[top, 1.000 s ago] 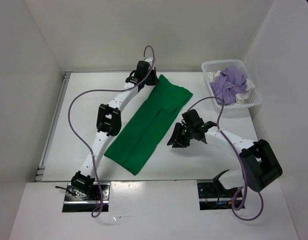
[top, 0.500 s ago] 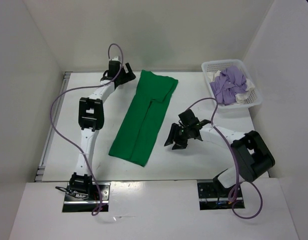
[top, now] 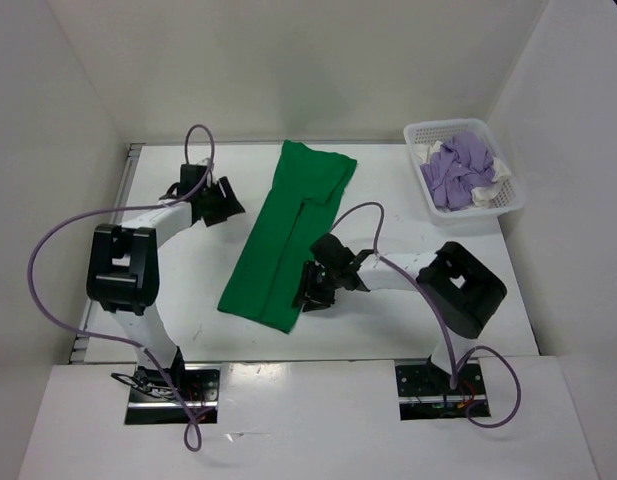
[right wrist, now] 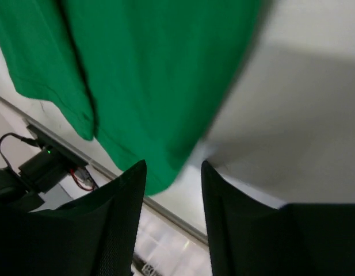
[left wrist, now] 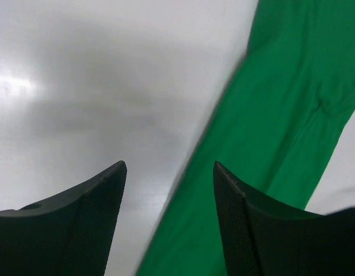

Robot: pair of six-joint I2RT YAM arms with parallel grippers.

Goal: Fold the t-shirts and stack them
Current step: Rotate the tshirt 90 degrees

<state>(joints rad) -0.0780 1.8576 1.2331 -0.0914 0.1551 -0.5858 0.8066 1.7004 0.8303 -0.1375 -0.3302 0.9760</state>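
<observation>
Top view, shirt: green shirt (top: pixel 288 235) lies as a long folded strip on the bench (top: pixel 188 290). In the last second it has swung from a diagonal to a smaller slant.
Top view, left: left end effector (top: pixel 220 200) has let go of the far corner and pulled back to the strip's left, clear of it.
Top view, right: right end effector (top: pixel 310 290) has moved in to the strip's near right edge.
Top view, rest: purple shirt (top: pixel 458 165) and white shirt (top: pixel 485 197) sit heaped in the basket (top: pixel 515 200), unchanged.
Left wrist: fingers apart, nothing between them; green shirt (left wrist: pixel 281 115) lies ahead and to the right.
Right wrist: fingers apart and empty, over the shirt's near hem (right wrist: pixel 137 69). The view is blurred, so contact is unclear.
Meaning: lengthwise fold looks done; a crosswise fold is likely next, with two shirts still to do.
</observation>
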